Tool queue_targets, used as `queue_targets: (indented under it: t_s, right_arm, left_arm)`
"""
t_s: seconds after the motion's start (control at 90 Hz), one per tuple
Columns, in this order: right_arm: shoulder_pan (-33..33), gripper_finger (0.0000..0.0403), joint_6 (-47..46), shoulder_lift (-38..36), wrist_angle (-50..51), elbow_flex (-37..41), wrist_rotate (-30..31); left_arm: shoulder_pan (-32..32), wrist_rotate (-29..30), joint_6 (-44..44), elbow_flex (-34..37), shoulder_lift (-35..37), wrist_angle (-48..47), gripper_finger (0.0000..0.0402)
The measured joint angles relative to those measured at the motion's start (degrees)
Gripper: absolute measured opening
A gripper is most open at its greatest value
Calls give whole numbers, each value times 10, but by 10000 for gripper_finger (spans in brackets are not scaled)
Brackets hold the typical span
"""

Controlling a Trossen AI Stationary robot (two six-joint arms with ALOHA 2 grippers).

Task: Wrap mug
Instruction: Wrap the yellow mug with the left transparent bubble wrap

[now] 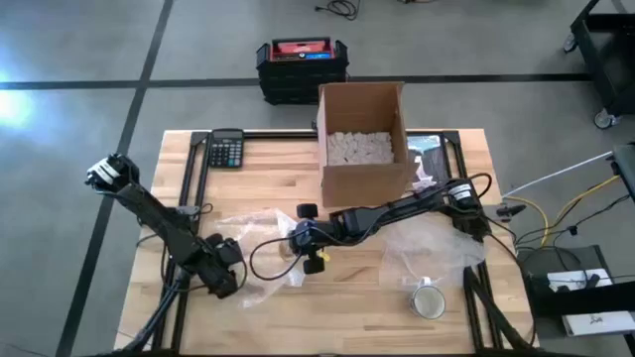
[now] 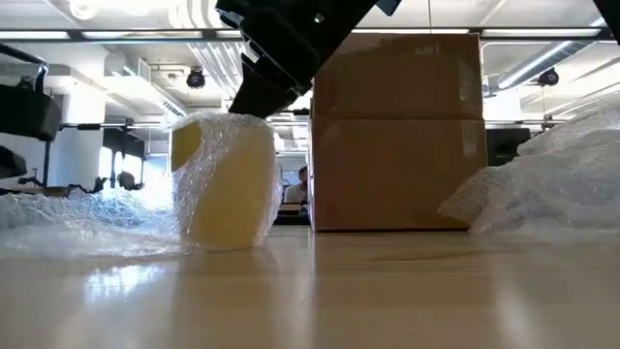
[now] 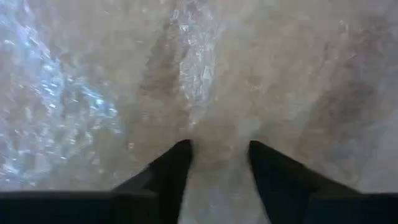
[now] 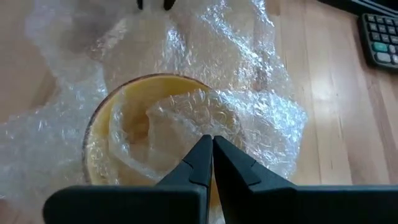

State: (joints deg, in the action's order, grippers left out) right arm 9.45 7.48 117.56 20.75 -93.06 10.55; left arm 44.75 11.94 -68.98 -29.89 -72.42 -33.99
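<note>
Both arms low; right hand (image 4: pixel 211 144) pinches wrap (image 4: pixel 205 109) over mug (image 4: pixel 106 134).

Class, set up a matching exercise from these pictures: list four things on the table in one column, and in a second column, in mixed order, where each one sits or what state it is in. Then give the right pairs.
Things:
1. yellow mug
2. cardboard box
3. calculator
4. right gripper

Places or states:
A. holds white packing pieces
B. at the table's far left corner
C. shut on bubble wrap tucked into the mug's mouth
D. upright, swathed in bubble wrap

Pairs: 1-D, 2-A, 3-B, 4-C
</note>
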Motion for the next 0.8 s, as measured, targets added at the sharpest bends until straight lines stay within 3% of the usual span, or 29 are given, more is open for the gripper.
queue_targets:
  t_s: [0.056, 0.1, 0.3, 0.422, 0.578, 0.722, 0.8]
  right_arm:
    - [0, 0, 0, 0, 0, 0, 0]
    - [0, 0, 0, 0, 0, 0, 0]
    - [0, 0, 0, 0, 0, 0, 0]
    - [0, 0, 0, 0, 0, 0, 0]
    - [0, 0, -5, 0, 0, 0, 0]
    - [0, 0, -14, 0, 0, 0, 0]
    - [0, 0, -17, 0, 0, 0, 0]
  left_arm:
    - [0, 10, 11, -5, 0, 0, 35]
    - [0, 24, 21, -14, 0, 0, 15]
    - [0, 120, 78, -98, 1, -43, 2]
    - [0, 216, 117, -172, 2, -99, 2]
    - [-11, 335, 237, -231, 2, -89, 1]
    - [-62, 351, 358, -228, 2, -8, 1]
    - [-99, 326, 410, -211, -2, 48, 0]
